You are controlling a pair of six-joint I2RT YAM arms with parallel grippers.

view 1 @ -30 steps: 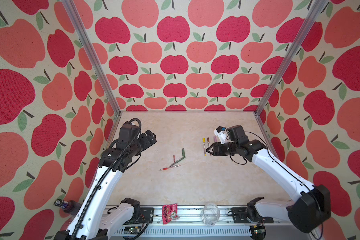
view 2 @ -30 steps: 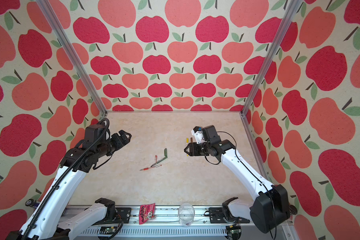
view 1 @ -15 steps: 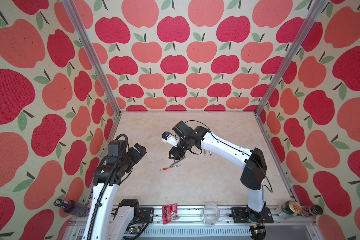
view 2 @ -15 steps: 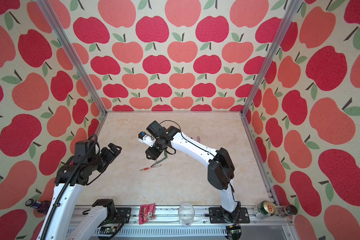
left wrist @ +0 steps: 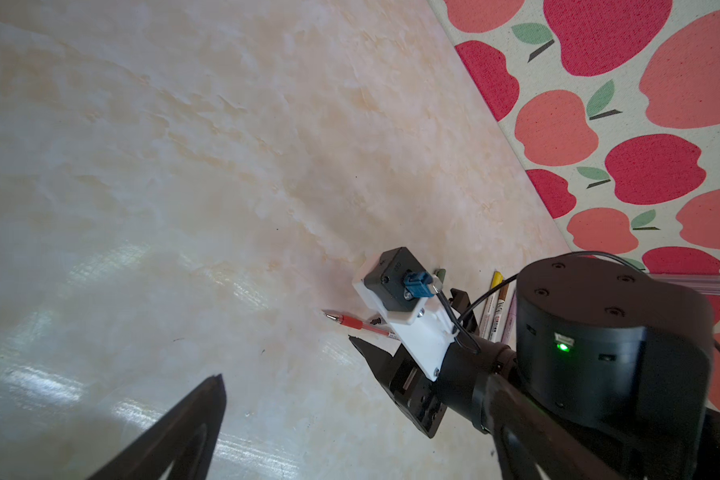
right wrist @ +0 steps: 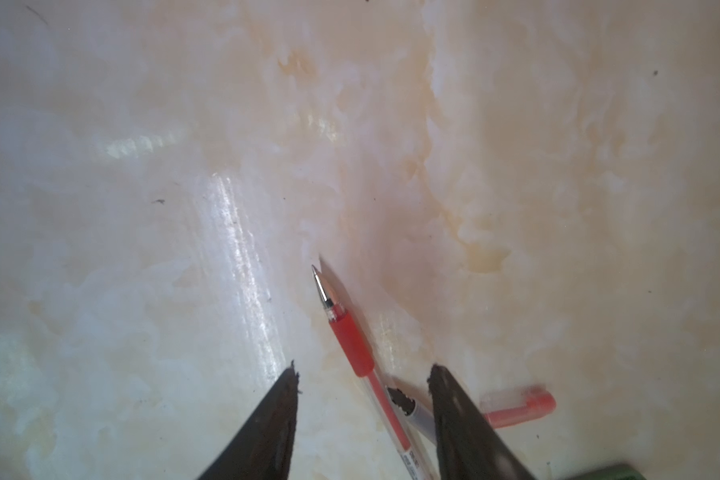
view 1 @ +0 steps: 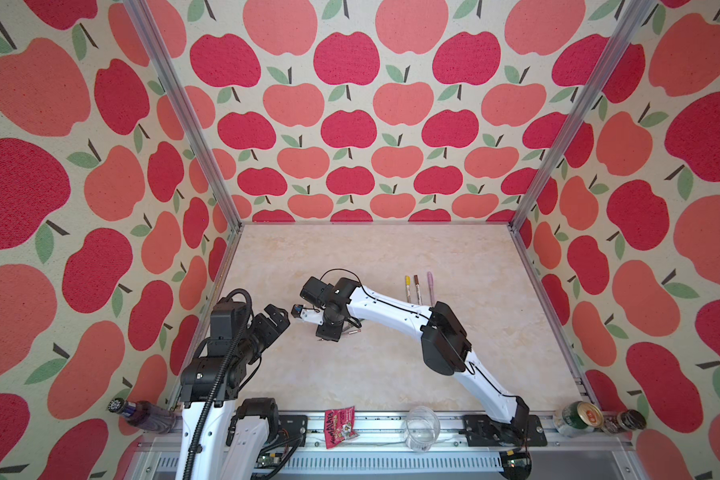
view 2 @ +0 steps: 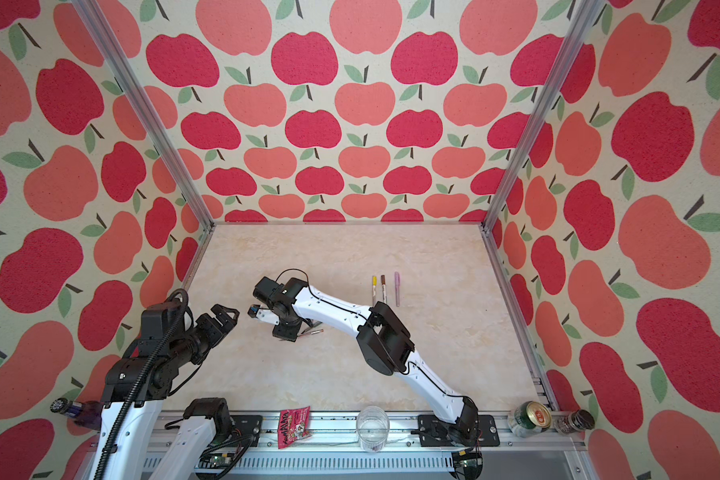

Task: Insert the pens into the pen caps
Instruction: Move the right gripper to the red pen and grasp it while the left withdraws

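By the bench's left edge: left jaws spread wide, nothing in them. Mid-bench: right jaws part-open, straddling the uncapped red pen (right wrist: 352,340), not yet gripping, with a second pen's tip close to it and the red cap (right wrist: 524,404) just beside one finger. Could pinch both barrels on closing, or flick the cap away. Toward the right edge: three pens (view 1: 417,289) in a row, close together.

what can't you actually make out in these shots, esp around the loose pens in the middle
- Red pen: in both top views the right hand covers part of it.
- Second pen, right wrist view: a finger hides its barrel.
- Red cap, same view: blurred, partly behind that finger.
- Green thing, same view: blurred and cut off by the picture's edge.
- Capped pens, left wrist view: mostly behind the right arm's joint.
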